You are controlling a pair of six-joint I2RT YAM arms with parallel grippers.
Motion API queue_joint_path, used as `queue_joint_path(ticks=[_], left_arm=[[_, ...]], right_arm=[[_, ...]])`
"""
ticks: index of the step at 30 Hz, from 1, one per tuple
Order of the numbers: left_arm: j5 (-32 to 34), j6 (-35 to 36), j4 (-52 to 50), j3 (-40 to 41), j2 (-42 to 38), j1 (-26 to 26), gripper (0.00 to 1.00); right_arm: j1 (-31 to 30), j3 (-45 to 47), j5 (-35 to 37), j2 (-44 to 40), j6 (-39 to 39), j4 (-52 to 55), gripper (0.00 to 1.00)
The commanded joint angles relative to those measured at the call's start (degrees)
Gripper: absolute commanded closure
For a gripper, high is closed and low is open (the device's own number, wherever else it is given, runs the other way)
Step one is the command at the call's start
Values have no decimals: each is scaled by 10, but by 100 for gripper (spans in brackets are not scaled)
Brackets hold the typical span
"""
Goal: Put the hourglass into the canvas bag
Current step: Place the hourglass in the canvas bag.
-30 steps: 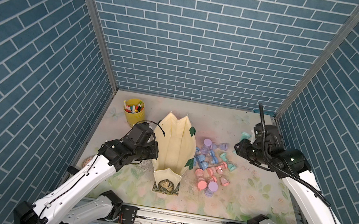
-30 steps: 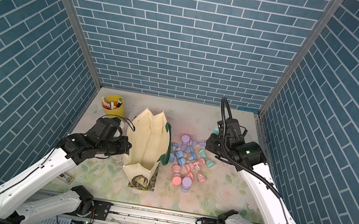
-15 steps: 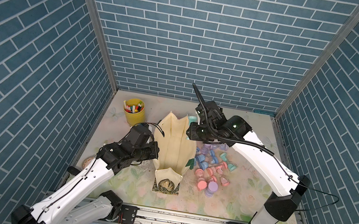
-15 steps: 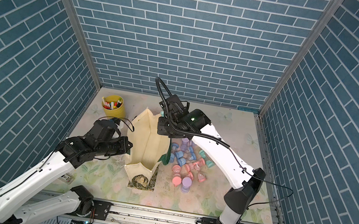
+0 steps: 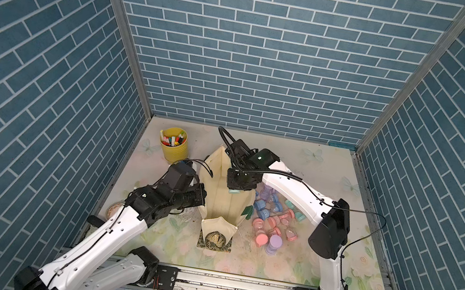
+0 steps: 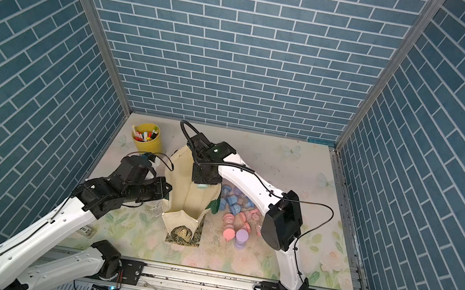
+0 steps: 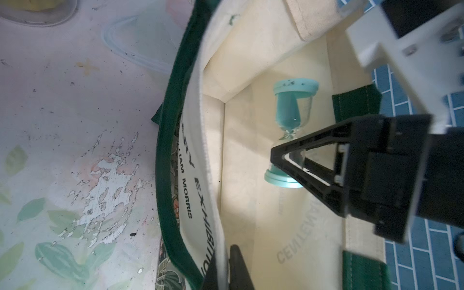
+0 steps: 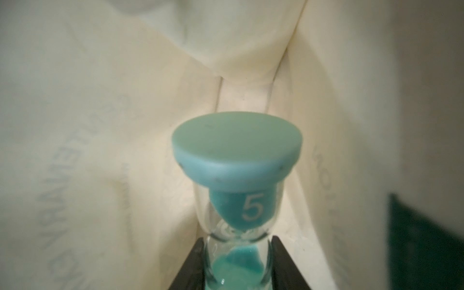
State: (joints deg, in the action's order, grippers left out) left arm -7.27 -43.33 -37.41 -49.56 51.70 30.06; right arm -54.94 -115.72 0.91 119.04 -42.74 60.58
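The cream canvas bag [image 5: 224, 211] [image 6: 184, 204] stands open at mid-table, its green-gold end panel toward the front. My left gripper [image 7: 222, 268] [image 5: 201, 194] is shut on the bag's green-trimmed near rim and holds the mouth apart. My right gripper [image 8: 238, 251] [image 5: 236, 184] reaches down into the mouth, shut on the glass waist of a teal hourglass [image 8: 236, 150] [image 7: 293, 110] marked 5. The hourglass hangs between the bag's inner walls; one black right finger [image 7: 298, 179] crosses it. Whether it touches the bag's floor I cannot tell.
A yellow pen cup [image 5: 173, 147] stands at the back left of the bag. A pile of several pink, blue, purple and teal hourglasses [image 5: 273, 219] lies right of the bag, under my right forearm. Blue brick walls close in three sides.
My right arm swung from the right side across the pile to the bag and now dips the teal hourglass into its mouth. My left gripper kept its hold on the rim.
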Motion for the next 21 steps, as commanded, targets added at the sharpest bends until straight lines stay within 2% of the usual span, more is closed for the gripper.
queue_joint_path(ticks=[1,5,6,8,10,16,21], left_arm=[[21,-2,19,9,-7,4,100],[23,-3,19,9,-4,5,100],[23,-4,20,12,-6,5,100],[26,-7,23,17,-7,5,100],[26,-8,23,21,-7,5,100],[24,-15,33,31,-4,6,100],[22,-16,40,29,9,5,100]], right_arm=[[3,-23,-9,13,-35,28,100],[4,-21,-12,29,-37,31,100],[3,-21,-13,30,-37,31,93],[3,-23,-9,24,-36,31,73],[2,-25,3,11,-34,31,63],[0,-51,44,-44,-8,48,51],[1,-86,78,-75,10,91,46]])
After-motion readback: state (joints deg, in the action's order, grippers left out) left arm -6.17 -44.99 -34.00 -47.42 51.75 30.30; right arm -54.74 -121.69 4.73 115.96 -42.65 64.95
